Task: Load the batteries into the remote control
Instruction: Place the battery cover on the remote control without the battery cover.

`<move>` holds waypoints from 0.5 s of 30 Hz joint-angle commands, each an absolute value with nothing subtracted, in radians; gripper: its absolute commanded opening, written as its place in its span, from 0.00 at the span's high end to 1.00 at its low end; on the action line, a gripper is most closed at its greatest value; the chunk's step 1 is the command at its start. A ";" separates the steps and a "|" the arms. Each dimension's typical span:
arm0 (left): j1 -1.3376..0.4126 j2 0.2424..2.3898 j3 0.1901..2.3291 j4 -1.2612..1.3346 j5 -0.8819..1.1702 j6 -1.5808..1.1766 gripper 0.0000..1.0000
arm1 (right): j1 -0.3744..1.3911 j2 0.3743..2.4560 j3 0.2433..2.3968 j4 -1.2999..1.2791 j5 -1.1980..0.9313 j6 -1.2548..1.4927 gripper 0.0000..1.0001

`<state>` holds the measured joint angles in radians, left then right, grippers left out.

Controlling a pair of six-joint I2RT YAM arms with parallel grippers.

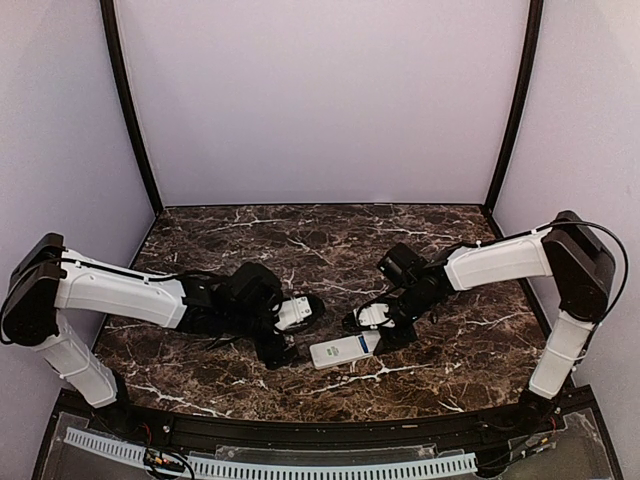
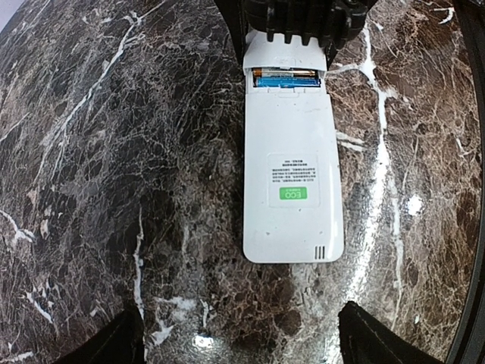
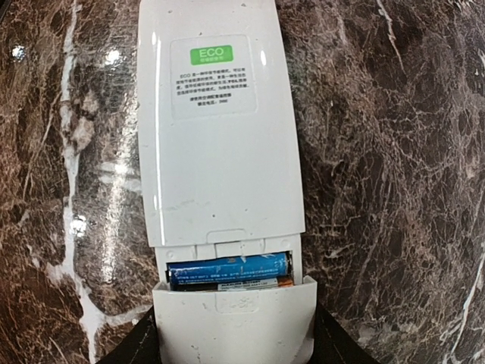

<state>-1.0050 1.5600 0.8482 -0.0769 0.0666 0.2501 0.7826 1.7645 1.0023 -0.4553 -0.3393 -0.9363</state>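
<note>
The remote control [image 2: 292, 174] is lying back-up on the glossy brown, white-veined marble-pattern table [image 1: 230, 235], between the two arms. Its shell is smooth white plastic, a flat rectangle with rounded corners. It is carrying a printed label with a green patch, and small vent slots at one end. At the opposite end the battery bay is showing as a narrow gap. The batteries [image 3: 227, 269], slim cylinders, one blue and one orange-brown, are sitting crosswise inside it. The right gripper [image 3: 236, 345] is standing about half closed, its black fingers pressing both sides of the white cover plate [image 3: 235, 307], which is partly covering the bay. The left gripper [image 2: 242, 341] is hanging wide open just off the slotted end, holding nothing.
</note>
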 commanded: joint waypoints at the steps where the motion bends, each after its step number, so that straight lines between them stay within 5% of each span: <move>1: -1.004 1.571 0.853 -0.095 0.066 0.245 0.12 | 0.790 1.776 1.022 -0.466 -0.344 -0.925 0.45; 15: -1.003 1.590 0.864 -0.110 0.073 0.245 0.12 | 0.790 1.800 1.047 -0.471 -0.334 -0.907 0.40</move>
<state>-1.0050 1.5787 0.8486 -0.0795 0.0669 0.2501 0.7826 1.7756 1.0203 -0.4702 -0.3393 -0.9215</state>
